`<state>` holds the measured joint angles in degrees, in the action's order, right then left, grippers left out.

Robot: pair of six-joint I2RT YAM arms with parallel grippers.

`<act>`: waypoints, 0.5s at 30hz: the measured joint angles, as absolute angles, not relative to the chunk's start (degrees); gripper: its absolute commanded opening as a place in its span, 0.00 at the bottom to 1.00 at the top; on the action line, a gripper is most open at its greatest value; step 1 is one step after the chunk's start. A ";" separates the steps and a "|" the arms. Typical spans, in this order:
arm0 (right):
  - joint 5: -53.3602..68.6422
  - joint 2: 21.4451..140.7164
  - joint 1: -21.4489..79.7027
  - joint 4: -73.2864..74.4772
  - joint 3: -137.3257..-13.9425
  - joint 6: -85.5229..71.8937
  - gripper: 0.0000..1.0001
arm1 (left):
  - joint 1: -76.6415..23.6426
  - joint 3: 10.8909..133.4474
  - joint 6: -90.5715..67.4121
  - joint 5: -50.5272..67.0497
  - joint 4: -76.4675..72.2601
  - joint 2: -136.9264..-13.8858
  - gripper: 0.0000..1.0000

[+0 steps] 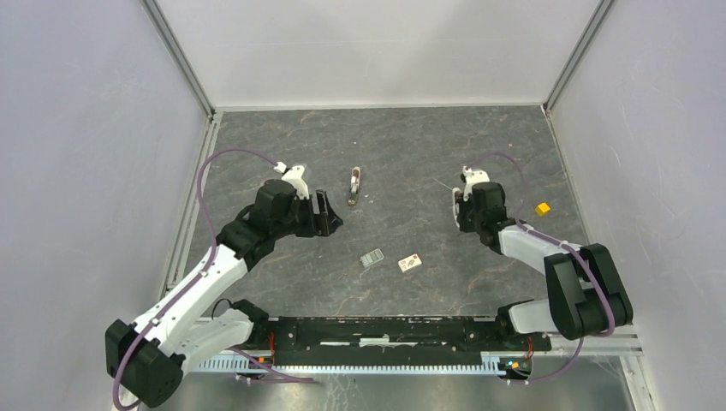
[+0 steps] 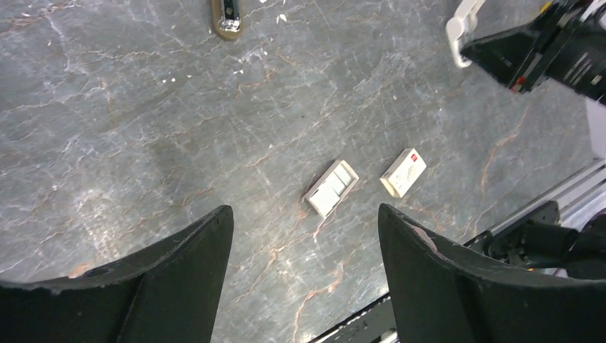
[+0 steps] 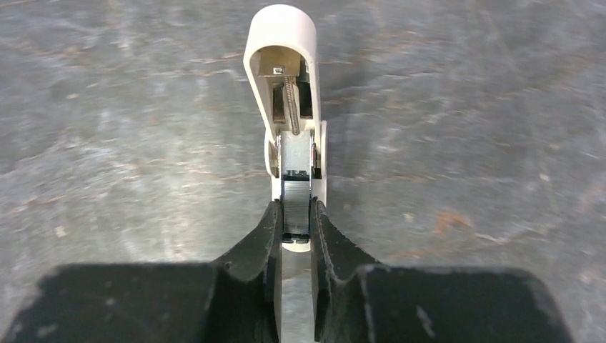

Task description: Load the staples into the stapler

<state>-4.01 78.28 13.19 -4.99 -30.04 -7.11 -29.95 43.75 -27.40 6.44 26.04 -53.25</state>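
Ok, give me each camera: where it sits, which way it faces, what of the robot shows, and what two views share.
Top external: above, behind the bases, looking down on the table; left gripper and right gripper show.
Left wrist: on the left arm, looking down at staple strip and staple box; its open fingers show.
Right wrist: on the right arm, looking along its fingers, shut on the stapler.
Shared: top and left wrist both show strip and box.

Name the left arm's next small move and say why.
Probably lower the left gripper toward the grey staple strip and close on it. Its jaws stand open with the strip framed between them, while the right gripper holds the stapler, lid swung up.
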 measured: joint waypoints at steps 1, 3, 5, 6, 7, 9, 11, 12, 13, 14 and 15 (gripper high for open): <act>-3.11 78.41 14.00 -5.34 -30.04 -7.11 0.13 | -29.98 43.94 -27.92 6.72 25.43 -54.06 0.78; -1.28 78.78 15.57 -6.15 -30.04 -7.09 0.13 | -29.95 44.45 -29.04 7.33 24.12 -55.66 0.76; 0.08 79.37 16.95 -6.94 -30.04 -6.96 0.13 | -29.95 44.84 -30.26 8.12 21.98 -57.63 0.75; 0.01 79.59 17.47 -7.31 -30.04 -6.63 0.13 | -29.95 45.08 -30.79 8.58 20.86 -58.96 0.75; 0.51 79.70 18.00 -7.77 -30.04 -6.55 0.13 | -29.95 45.23 -31.20 9.04 19.94 -60.03 0.75; 1.41 80.14 19.14 -8.67 -30.04 -6.26 0.13 | -29.95 45.41 -31.55 9.72 17.91 -62.61 0.73; 2.87 80.40 21.26 -9.52 -30.04 -6.00 0.13 | -29.95 45.41 -32.53 10.31 15.92 -65.28 0.70; 3.49 80.42 22.68 -9.87 -30.02 -5.76 0.13 | -29.95 45.41 -33.06 10.66 15.05 -66.41 0.68; 3.99 80.44 24.25 -10.31 -30.00 -5.45 0.13 | -29.98 45.41 -33.67 10.85 13.82 -67.77 0.67; 4.36 80.44 25.65 -10.74 -29.98 -5.06 0.13 | -29.98 45.41 -34.13 11.00 12.84 -68.86 0.66; 4.60 80.44 26.85 -11.07 -29.98 -4.71 0.13 | -30.00 45.41 -34.81 11.16 11.49 -70.15 0.66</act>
<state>4.60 80.44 26.85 -11.07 -29.98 -4.71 -30.00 45.41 -34.81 11.16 11.49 -70.15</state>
